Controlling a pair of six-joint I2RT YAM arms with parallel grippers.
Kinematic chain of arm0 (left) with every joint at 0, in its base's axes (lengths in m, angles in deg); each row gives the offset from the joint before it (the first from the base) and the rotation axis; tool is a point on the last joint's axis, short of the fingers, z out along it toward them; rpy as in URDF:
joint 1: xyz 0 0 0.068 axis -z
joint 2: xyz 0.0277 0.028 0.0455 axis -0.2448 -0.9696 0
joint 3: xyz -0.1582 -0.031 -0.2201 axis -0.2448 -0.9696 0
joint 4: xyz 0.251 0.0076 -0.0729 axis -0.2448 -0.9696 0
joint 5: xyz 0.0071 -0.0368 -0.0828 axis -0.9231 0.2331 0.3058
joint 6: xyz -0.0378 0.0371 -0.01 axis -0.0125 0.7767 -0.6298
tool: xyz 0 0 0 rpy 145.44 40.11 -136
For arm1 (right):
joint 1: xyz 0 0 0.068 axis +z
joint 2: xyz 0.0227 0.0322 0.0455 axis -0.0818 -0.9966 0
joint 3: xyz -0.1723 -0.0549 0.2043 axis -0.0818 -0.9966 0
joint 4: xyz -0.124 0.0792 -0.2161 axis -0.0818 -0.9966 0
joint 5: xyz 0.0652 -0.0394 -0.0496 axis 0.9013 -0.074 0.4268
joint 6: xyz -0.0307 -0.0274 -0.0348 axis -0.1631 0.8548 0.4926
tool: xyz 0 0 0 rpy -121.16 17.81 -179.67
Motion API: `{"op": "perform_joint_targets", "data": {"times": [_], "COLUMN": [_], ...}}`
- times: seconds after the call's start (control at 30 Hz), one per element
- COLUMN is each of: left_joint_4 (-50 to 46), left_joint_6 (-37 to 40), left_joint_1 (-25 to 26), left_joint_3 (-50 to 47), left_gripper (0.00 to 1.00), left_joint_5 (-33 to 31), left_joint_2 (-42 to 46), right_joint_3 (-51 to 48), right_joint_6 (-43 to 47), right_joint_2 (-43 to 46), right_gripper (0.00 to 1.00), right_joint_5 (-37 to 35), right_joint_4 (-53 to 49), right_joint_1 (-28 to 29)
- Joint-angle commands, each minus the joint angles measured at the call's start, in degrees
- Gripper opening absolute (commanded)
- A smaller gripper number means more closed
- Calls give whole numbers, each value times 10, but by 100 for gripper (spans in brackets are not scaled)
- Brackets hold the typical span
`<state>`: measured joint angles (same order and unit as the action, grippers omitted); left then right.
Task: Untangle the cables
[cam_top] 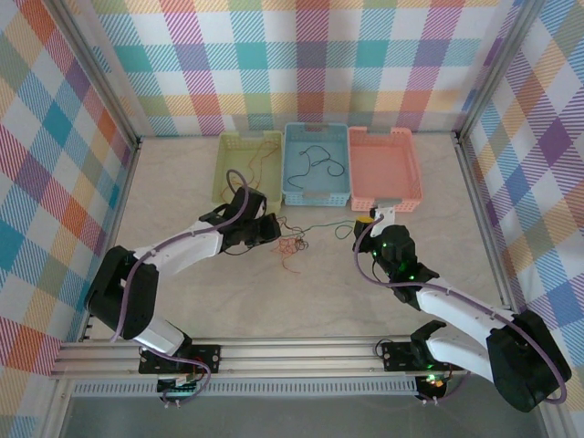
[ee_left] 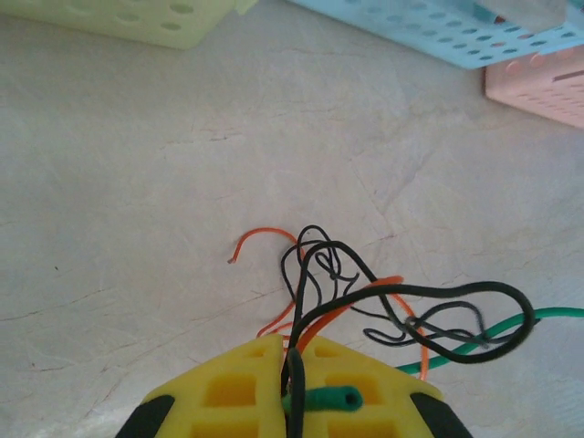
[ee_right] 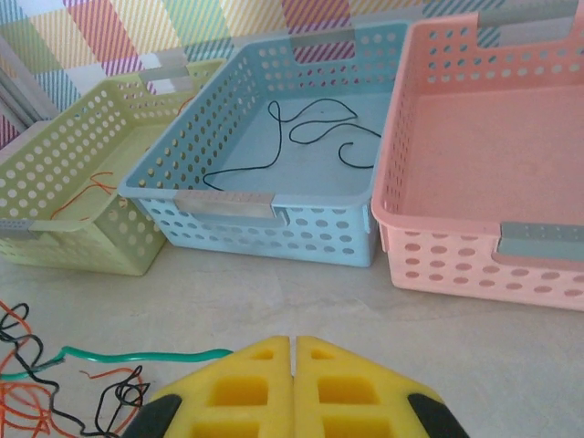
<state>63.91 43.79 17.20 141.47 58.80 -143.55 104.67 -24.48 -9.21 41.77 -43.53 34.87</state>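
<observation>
A tangle of thin cables (cam_top: pixel 290 245), orange, black and green, lies on the table between the arms. My left gripper (cam_top: pixel 271 228) is at its left edge. In the left wrist view the left gripper (ee_left: pixel 290 342) is shut on a black cable (ee_left: pixel 401 292) and a green cable (ee_left: pixel 511 328), whose end pokes out across the right finger. An orange cable (ee_left: pixel 265 233) loops just beyond the tips. My right gripper (ee_right: pixel 293 342) is shut with nothing between its fingers, a little right of the green cable (ee_right: pixel 137 358) and the tangle (ee_right: pixel 27 383).
Three baskets stand in a row at the back: a yellow-green one (cam_top: pixel 224 173) holding thin orange wire, a blue one (ee_right: pixel 228 196) holding a black wire (ee_right: pixel 310 128), and a pink one (ee_right: pixel 456 228). Checked walls close in both sides.
</observation>
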Motion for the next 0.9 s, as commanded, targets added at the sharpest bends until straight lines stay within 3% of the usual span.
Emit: {"op": "perform_joint_targets", "data": {"times": [0.0,0.43,0.87], "left_joint_4": [-40,-31,62], "left_joint_6": [-7,-17,-29], "left_joint_1": [-26,-41,-41], "left_joint_3": [-20,-45,-83], "left_gripper": [0,0,0], "left_joint_5": [-46,-58,-19], "left_joint_2": [29,66,106], "right_joint_3": [6,12,98], "right_joint_6": [-22,-32,27], "right_joint_2": [9,0,-132], "right_gripper": [0,0,0], "right_joint_5": [-77,-73,153], "right_joint_4": [-4,-20,-48], "right_joint_1": [-24,-34,-34]}}
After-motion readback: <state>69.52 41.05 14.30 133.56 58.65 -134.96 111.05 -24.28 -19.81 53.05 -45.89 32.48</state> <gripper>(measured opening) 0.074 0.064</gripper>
